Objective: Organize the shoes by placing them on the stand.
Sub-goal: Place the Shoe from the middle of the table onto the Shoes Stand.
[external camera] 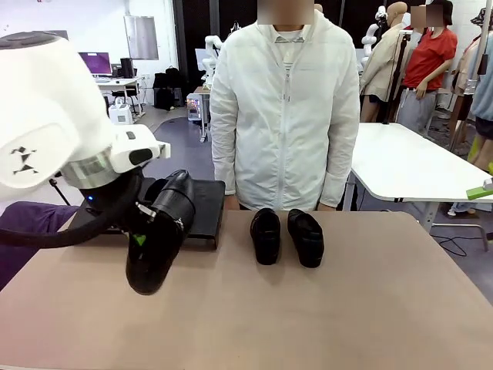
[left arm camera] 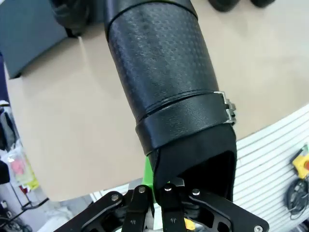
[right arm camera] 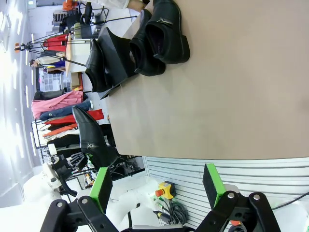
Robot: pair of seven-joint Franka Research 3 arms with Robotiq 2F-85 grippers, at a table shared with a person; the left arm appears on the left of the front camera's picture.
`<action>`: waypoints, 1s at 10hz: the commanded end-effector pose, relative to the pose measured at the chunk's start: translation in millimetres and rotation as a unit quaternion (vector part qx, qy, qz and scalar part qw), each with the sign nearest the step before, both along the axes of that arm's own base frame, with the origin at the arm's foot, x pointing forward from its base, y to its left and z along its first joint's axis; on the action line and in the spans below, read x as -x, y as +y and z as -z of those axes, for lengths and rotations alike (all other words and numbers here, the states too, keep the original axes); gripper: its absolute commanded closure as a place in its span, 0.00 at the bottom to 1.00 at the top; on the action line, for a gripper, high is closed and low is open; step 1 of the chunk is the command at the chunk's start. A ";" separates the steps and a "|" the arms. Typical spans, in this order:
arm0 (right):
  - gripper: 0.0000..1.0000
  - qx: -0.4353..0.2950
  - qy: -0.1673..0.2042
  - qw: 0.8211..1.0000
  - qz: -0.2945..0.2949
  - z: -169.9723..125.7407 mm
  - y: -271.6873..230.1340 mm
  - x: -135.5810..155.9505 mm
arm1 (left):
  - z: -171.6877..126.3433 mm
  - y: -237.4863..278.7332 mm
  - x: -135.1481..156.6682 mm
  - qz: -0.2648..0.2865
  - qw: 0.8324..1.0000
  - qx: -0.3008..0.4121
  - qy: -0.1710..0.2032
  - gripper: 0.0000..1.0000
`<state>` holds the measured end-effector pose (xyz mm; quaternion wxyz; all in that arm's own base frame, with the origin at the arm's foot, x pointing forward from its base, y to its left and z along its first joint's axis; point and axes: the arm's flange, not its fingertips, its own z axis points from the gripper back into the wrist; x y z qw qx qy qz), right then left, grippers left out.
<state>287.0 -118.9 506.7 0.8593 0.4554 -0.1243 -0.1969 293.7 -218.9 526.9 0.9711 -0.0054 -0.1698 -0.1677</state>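
We see the left gripper (external camera: 139, 237) clamped on a shoe (external camera: 160, 227), right gripper (right arm camera: 157, 184) parted; two shoes (external camera: 266, 235) (external camera: 306, 237) untouched on the table (external camera: 370, 308); another shoe (right arm camera: 95, 67) seemingly on the stand (external camera: 202, 202).

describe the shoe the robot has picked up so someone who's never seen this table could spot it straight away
Find the big white arm at the left of the tan table, just in front of the black stand. Its left gripper is clamped on the lifted shoe, which hangs tilted in the air, while the pair of shoes before the person sits flat on the tabletop.
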 end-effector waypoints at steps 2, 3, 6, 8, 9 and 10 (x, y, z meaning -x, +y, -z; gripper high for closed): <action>0.00 -0.007 -0.012 1.000 -0.004 -0.4 -1.4 -0.9 | -2.0 -20.9 -1.4 0.017 0.999 -0.013 0.023 1.00; 0.00 -0.007 -0.012 1.000 -0.004 -0.4 -1.4 -0.9 | -2.0 -20.9 -1.4 0.017 0.999 -0.013 0.023 1.00; 0.00 -0.007 -0.012 1.000 -0.004 -0.4 -1.4 -0.9 | -9.2 -9.7 -98.0 -0.015 0.993 0.077 0.091 1.00; 0.00 -0.007 -0.012 1.000 -0.004 -0.4 -1.4 -0.9 | -8.0 2.3 -163.3 -0.090 0.982 0.154 0.060 1.00; 0.00 -0.007 -0.012 1.000 -0.004 -0.4 -1.4 -0.9 | -4.3 5.4 -194.3 -0.118 0.980 0.159 0.032 1.00; 0.00 -0.007 -0.012 1.000 -0.004 -0.4 -1.4 -0.9 | 3.0 7.9 -220.1 -0.119 0.978 0.168 0.025 1.00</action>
